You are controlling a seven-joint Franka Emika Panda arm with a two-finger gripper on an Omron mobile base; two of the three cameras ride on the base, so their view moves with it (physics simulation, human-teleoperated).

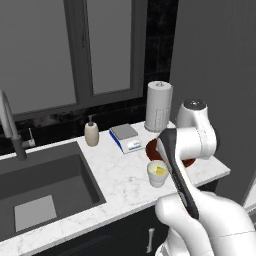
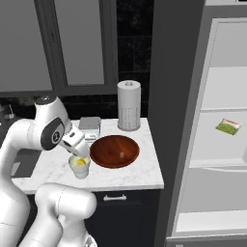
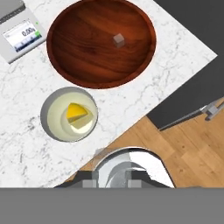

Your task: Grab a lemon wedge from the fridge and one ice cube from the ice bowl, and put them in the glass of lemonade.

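Observation:
The glass of lemonade (image 3: 69,114) stands on the white marble counter with the yellow lemon wedge (image 3: 75,111) lying in its pale liquid. It also shows as the glass (image 2: 79,167) and the glass (image 1: 157,173). Just beside it sits the reddish-brown ice bowl (image 3: 101,41), also the ice bowl (image 2: 115,150), with one ice cube (image 3: 118,40) inside. My gripper (image 2: 82,152) hangs open just above the glass, nothing visible in its fingers. The fridge (image 2: 217,96) stands open at the right, white shelves showing.
A kitchen scale (image 3: 19,33) and a paper towel roll (image 2: 129,105) stand behind the bowl. A soap dispenser (image 1: 91,132) and the sink (image 1: 40,185) lie to the left. A flat green packet (image 2: 227,126) rests on a fridge shelf. The counter edge runs close in front of the glass.

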